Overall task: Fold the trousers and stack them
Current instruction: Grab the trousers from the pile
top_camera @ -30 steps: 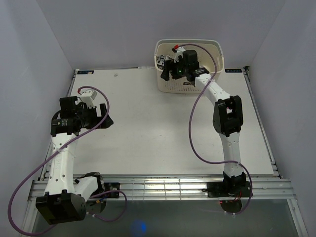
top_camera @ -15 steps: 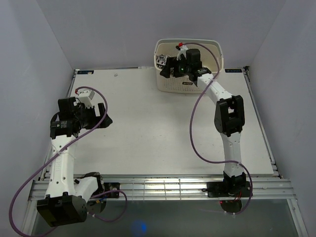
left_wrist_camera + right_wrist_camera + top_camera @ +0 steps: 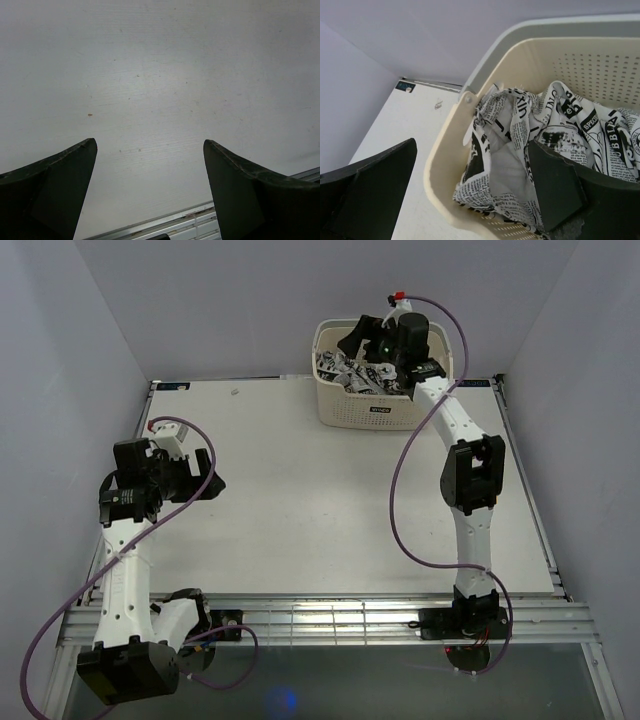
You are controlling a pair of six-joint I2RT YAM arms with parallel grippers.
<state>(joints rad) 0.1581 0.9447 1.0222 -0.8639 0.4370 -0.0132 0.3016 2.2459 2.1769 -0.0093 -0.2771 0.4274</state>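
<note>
The trousers [image 3: 350,370], white cloth with black newspaper print, lie crumpled inside the cream perforated basket [image 3: 372,412] at the back of the table. They also show in the right wrist view [image 3: 560,130], bunched against the basket's wall [image 3: 445,165]. My right gripper [image 3: 368,335] is open and empty, hovering above the basket's left part; in its wrist view [image 3: 472,155] the jaws stand wide over the cloth without touching it. My left gripper [image 3: 212,485] is open and empty above the bare table at the left, also seen in the left wrist view [image 3: 150,150].
The white table [image 3: 320,500] has a metal rail along its near edge [image 3: 330,615]. Purple cables loop from both arms. Walls close in on the left, back and right.
My right gripper has risen and moved right and back over the basket, uncovering the trousers inside. The left arm has stayed nearly still.
</note>
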